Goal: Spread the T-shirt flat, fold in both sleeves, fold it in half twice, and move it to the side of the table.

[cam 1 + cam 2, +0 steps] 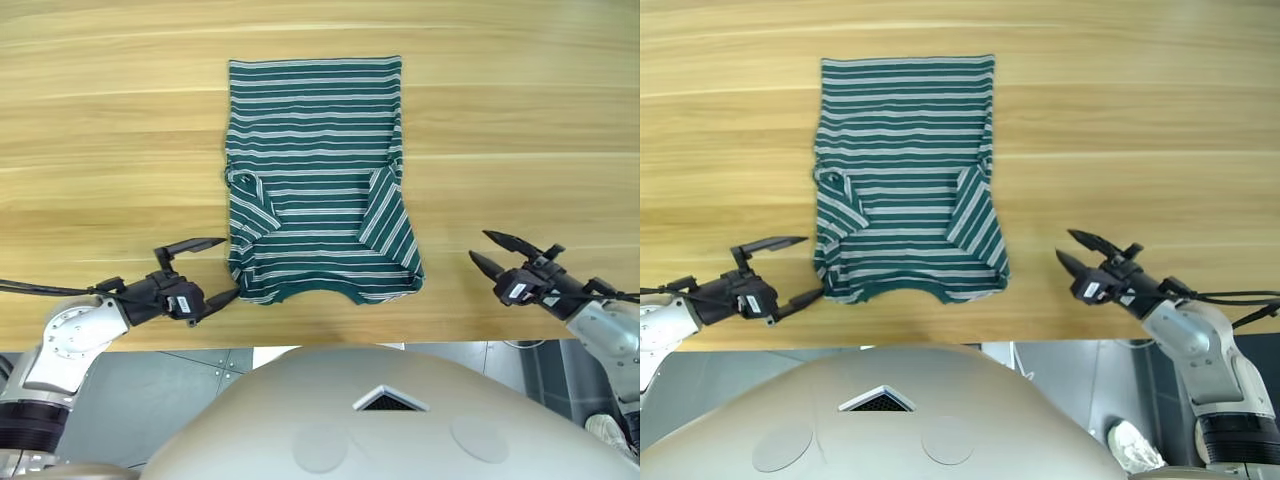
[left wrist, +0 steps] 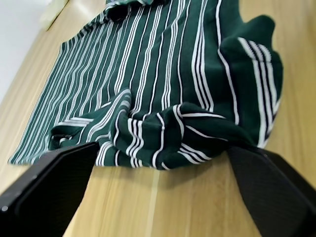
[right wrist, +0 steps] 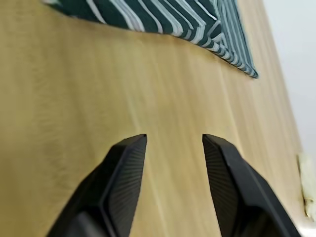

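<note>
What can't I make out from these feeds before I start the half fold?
- Head views: the folded-in sleeves hide the layers of the T-shirt beneath them.
- Head views: the left gripper sits so close to the T-shirt's near corner that contact cannot be judged.
- Left wrist view: the T-shirt's far end is cut off by the top edge.
- Right wrist view: beyond the right gripper, most of the T-shirt is cut off by the top edge.

t-shirt [image 1: 315, 180] on table [image 1: 520, 130], between pincers

Bright even overhead light, soft faint shadows, mild sheen on the table [image 1: 520, 120]
</note>
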